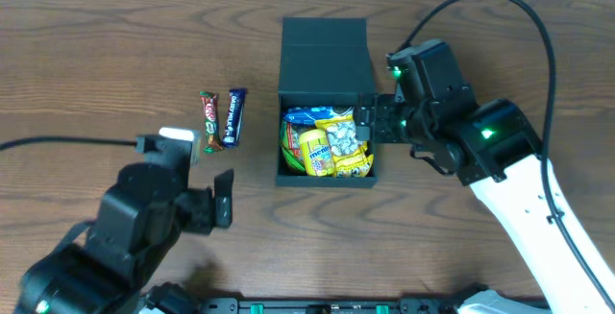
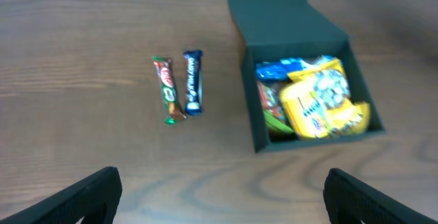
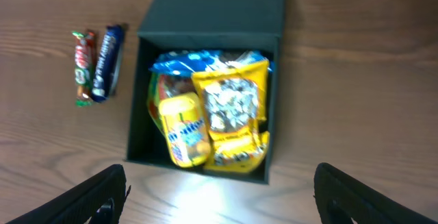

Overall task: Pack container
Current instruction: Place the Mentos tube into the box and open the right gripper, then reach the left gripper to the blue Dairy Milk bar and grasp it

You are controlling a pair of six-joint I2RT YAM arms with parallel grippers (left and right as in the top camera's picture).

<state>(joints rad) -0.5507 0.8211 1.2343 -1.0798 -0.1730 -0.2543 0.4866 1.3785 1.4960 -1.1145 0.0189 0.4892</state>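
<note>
Container [image 1: 325, 50], dark teal-green, matte and square, sits mid-table, its flap lid folded back to the far side and snack packets [image 1: 332, 146] filling it. The right gripper [image 1: 373, 122] hangs at its right wall, fingers spread. The left gripper [image 1: 207, 172], fingers also spread, is well apart at near left.

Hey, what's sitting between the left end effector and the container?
Only bare table separates left end effector and container, clearest in left wrist view; snack bars lie aside.

blue bar [image 2: 193, 82] wording blurred, green packet [image 2: 274, 118] mostly buried in container [image 2: 280, 15]
</note>
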